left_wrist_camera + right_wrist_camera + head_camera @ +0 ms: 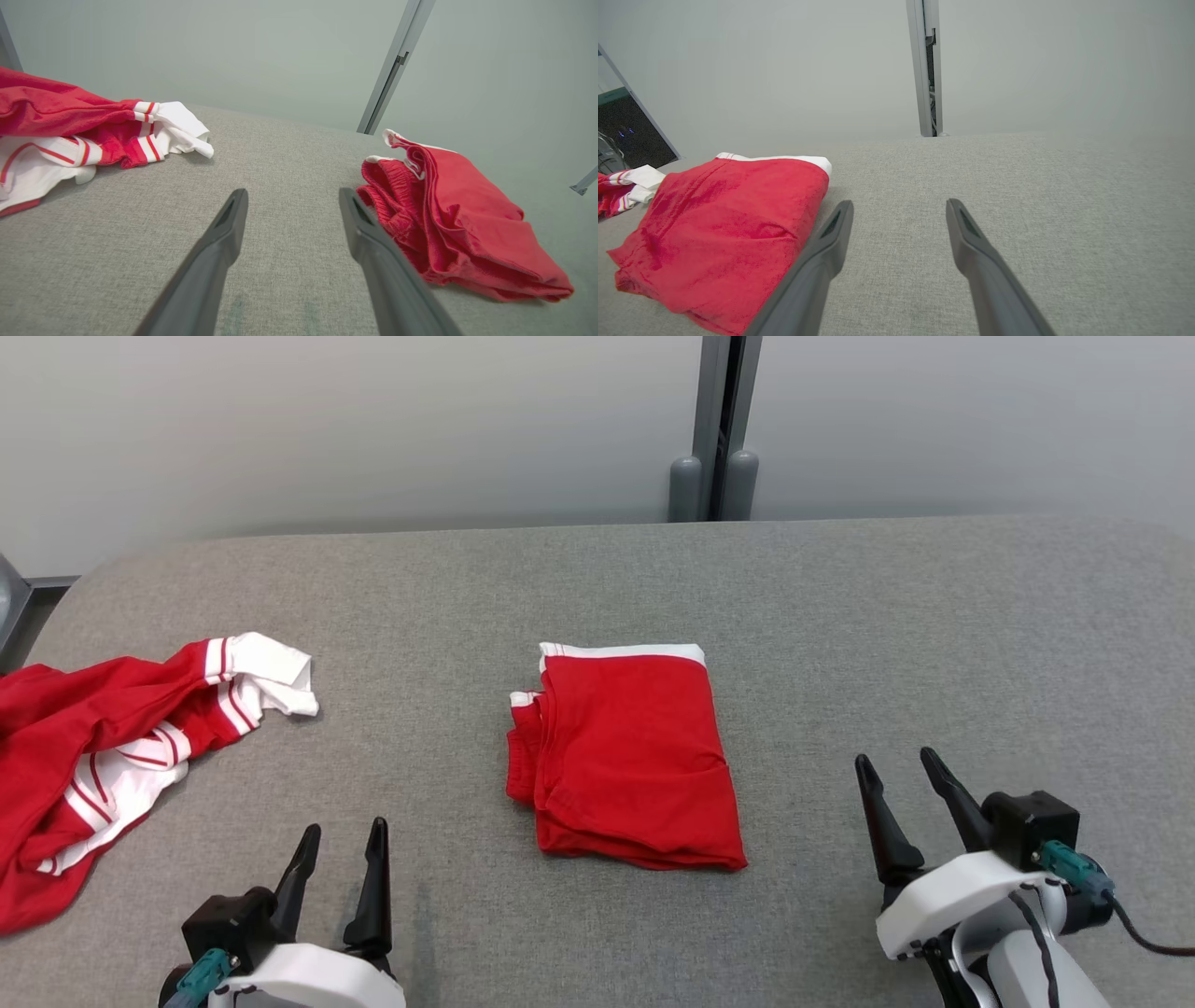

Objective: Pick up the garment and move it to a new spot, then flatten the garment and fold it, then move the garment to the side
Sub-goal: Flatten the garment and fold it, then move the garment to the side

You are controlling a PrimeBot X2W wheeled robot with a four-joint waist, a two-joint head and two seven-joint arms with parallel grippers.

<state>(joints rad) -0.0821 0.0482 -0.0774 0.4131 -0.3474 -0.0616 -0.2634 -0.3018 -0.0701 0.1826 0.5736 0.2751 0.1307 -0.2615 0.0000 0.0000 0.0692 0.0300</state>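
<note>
Red garment lies folded in compact rectangle, centre of grey counter. Flattening and folding judged done; move to side outstanding. Left tool and right tool both parted, empty, flanking garment without contact. Crumpled red-white heap at far left.

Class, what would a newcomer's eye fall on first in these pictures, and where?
A neatly folded red cloth garment with a white band lies in the middle of the grey fabric surface. A crumpled red-and-white striped garment sprawls at its left edge. The left gripper and right gripper, both open, sit at the near side, holding nothing.
</note>
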